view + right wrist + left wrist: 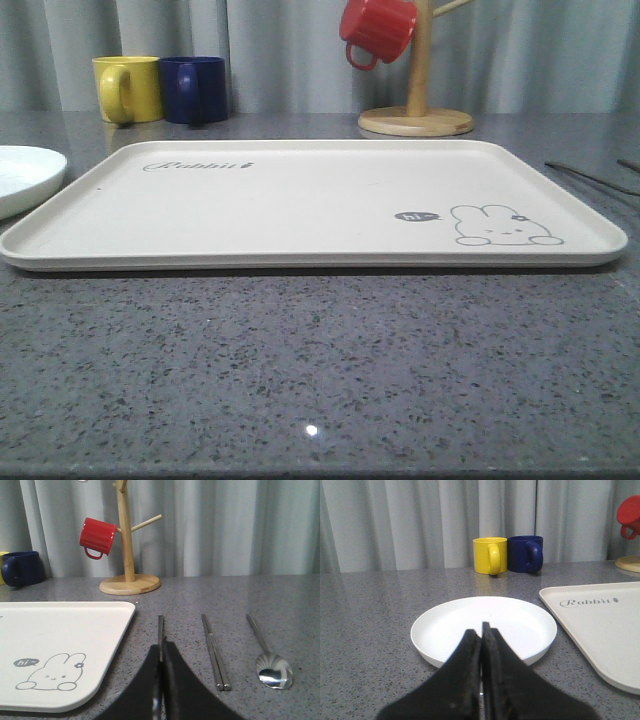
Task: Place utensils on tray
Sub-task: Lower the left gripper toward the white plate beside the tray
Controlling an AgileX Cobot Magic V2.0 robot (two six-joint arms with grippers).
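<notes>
Cream rectangular tray [300,215], rounded corners, low rim, grey rabbit drawing [505,226]

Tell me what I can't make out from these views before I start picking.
- Slim silver metal fork: right wrist view, its near end hidden behind the right end effector.
- Round white plate: front view, cut off by the left edge.
- Wooden mug tree: front view, top cut off.
- Flat cream rectangular tray: left wrist view, cut off by the picture's edge.

Speckled grey stone-look counter [320,370] with slight sheen, matt cream rectangular tray [300,200], shiny silver metal spoon [272,672], smooth pale wooden mug tree [129,575], glossy red mug [97,537]
</notes>
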